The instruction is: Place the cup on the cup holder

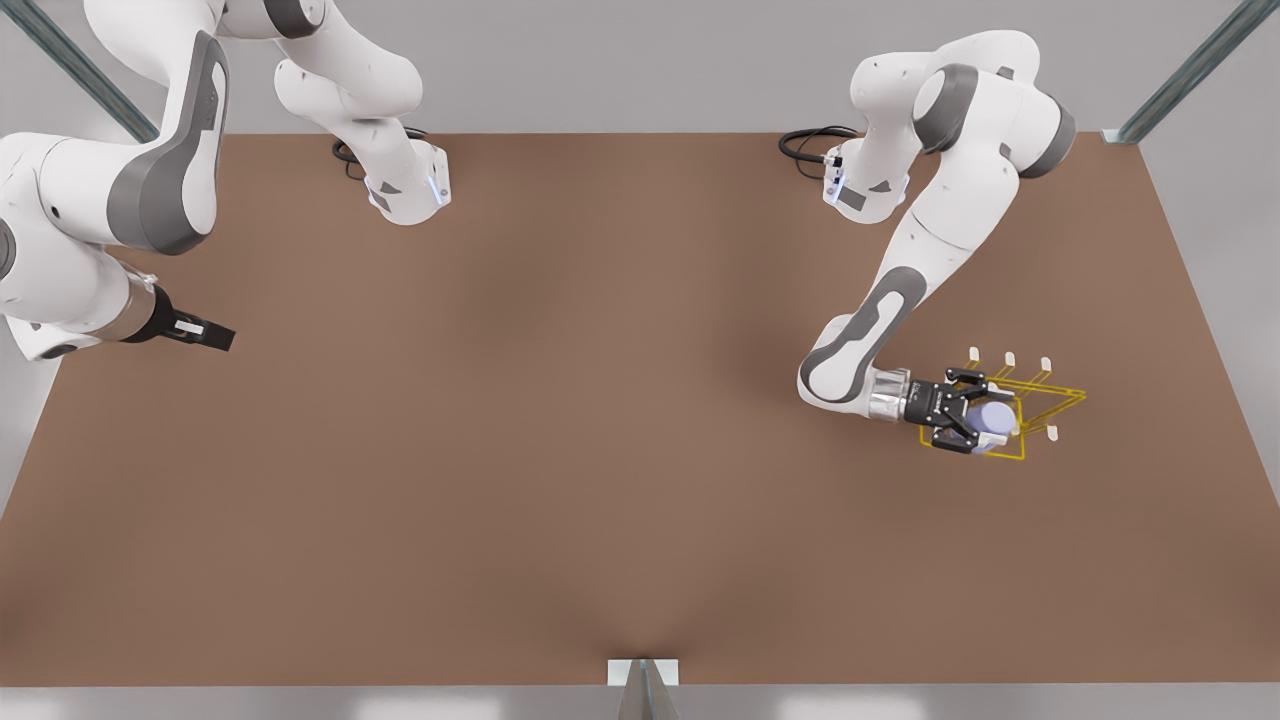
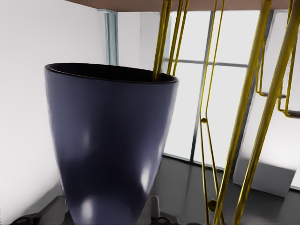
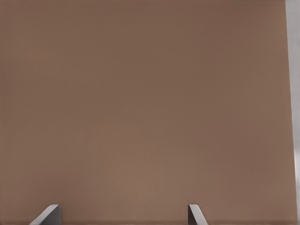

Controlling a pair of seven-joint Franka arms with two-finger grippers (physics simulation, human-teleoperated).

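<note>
Brown tabletop (image 1: 560, 420) is spreading wide under both arms, and at the front view's right the left end effector (image 1: 985, 412) is holding the cup (image 1: 990, 418) between its fingers, right over the cup holder (image 1: 1040, 400). I think it is fitting the smooth lavender-blue cup onto a thin yellow prong; next it needs to let go gently. At the front view's left, the right end effector (image 1: 205, 333) is waiting with its fingers apart, holding nothing.

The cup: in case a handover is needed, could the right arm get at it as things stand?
Probably not easily. The right gripper waits open at the front view's far left, while the cup sits in the left gripper over the cup holder, across the table.
</note>
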